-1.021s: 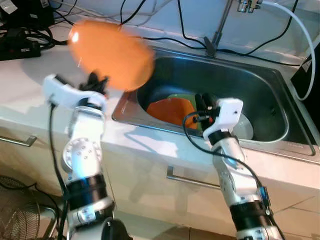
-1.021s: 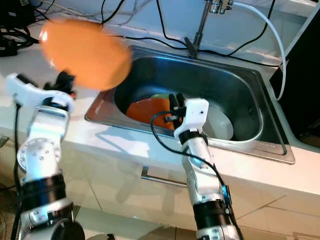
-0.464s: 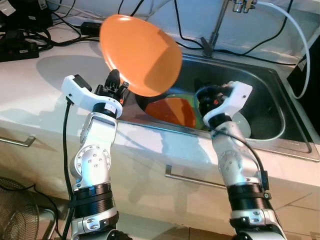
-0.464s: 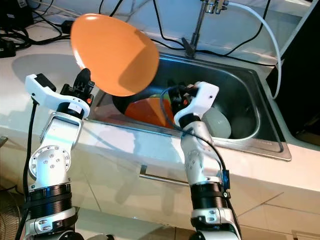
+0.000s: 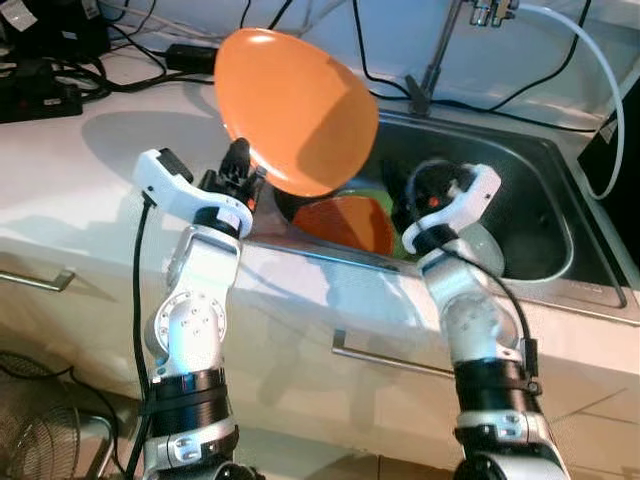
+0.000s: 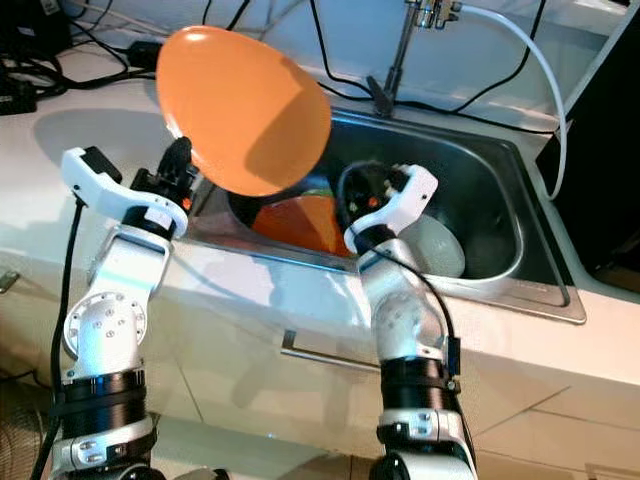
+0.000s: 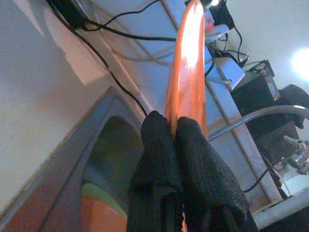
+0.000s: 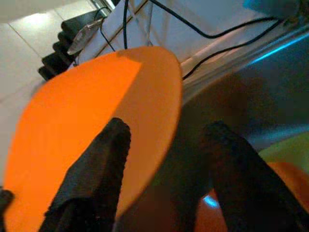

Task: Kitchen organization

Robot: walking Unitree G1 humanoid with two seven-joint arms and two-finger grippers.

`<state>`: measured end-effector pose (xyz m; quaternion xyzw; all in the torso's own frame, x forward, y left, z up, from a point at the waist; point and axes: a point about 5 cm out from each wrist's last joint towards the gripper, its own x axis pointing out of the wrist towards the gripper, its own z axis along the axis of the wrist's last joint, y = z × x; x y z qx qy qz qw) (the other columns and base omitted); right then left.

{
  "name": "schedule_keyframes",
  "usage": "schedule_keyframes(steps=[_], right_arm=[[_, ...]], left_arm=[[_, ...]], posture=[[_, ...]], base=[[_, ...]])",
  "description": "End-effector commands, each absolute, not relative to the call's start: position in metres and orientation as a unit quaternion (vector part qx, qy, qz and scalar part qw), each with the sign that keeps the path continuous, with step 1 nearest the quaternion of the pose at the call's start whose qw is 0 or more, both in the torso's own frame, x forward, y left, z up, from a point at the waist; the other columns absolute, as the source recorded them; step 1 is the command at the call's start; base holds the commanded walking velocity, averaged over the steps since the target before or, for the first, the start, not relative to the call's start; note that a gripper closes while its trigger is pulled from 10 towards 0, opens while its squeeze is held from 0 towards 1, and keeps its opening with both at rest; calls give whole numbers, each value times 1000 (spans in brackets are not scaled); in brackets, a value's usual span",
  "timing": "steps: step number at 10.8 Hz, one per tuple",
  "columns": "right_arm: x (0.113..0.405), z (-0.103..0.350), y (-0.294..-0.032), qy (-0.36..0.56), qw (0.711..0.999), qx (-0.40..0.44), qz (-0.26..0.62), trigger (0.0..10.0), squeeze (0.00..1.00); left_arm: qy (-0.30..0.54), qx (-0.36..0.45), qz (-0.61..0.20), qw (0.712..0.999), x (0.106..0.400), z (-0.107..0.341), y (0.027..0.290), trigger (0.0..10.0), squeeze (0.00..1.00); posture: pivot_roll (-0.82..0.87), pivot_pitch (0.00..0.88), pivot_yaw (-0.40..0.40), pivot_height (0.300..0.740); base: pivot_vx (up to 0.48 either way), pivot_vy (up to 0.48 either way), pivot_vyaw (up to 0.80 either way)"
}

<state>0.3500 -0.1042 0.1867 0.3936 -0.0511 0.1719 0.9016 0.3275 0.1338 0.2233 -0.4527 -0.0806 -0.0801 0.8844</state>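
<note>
My left gripper (image 5: 243, 172) is shut on the lower rim of an orange plate (image 5: 295, 105), held tilted on edge above the sink's left corner. In the left wrist view the fingers (image 7: 159, 145) pinch the plate's rim (image 7: 186, 63). My right gripper (image 5: 403, 192) is open over the sink, pointing at the held plate and just short of it; in its wrist view the plate (image 8: 87, 125) lies mostly behind and left of the left finger, only its edge reaching into the gap between the two spread fingers (image 8: 96, 169). A second orange plate (image 5: 345, 222) lies in the steel sink (image 5: 560, 285) on a green plate (image 5: 375, 198).
A pale bowl (image 5: 487, 252) sits in the sink behind my right wrist. The faucet (image 5: 432, 70) and a white hose (image 5: 610, 90) stand at the back. Black cables (image 5: 150, 62) and a power strip (image 5: 40, 100) lie on the white counter (image 5: 80, 170) to the left.
My left arm has carried the orange plate to the right, from over the counter to over the sink's left edge. My right gripper has risen and turned toward the plate.
</note>
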Motion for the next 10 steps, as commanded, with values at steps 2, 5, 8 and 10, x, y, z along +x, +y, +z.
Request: schedule_keyframes(steps=[2, 5, 8, 10], right_arm=[[351, 186, -104, -37, 882, 436, 173, 10000, 1000], [351, 182, -99, -17, 873, 449, 192, 10000, 0], [351, 181, -99, -11, 871, 451, 193, 10000, 0], [352, 179, -99, -8, 872, 451, 192, 10000, 0]], left_arm=[[-94, -444, -118, 883, 326, 234, 124, 10000, 0], [-98, -444, -137, 880, 324, 235, 121, 10000, 0], [-95, -446, -182, 871, 319, 238, 111, 10000, 0], [-94, -448, -189, 869, 318, 238, 110, 10000, 0]], posture=[[147, 73, -70, 740], [150, 76, -72, 740], [150, 77, -72, 740], [152, 77, -73, 740]], base=[[0, 0, 0], [0, 0, 0], [0, 0, 0], [0, 0, 0]])
